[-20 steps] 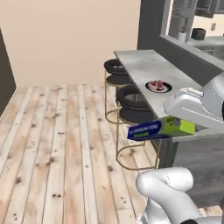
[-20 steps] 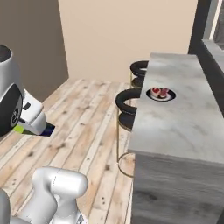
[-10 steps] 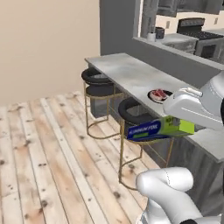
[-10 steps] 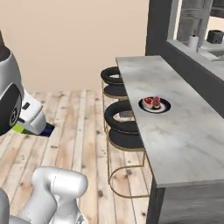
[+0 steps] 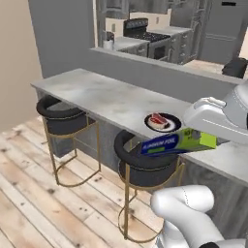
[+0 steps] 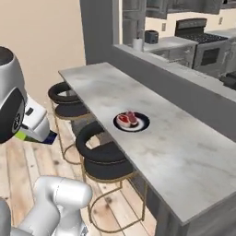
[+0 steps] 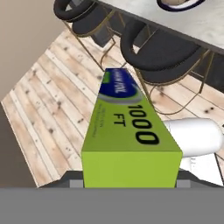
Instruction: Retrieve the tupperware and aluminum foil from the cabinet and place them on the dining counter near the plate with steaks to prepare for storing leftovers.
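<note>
Both jaws clamped on aluminum foil (image 5: pixel 178 143) carton's green end.

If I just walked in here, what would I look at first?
Probably the bright blue and lime-green aluminum foil box, held in the robot's hand above a black stool. Next, the plate with steaks sitting alone on the long grey dining counter.
</note>
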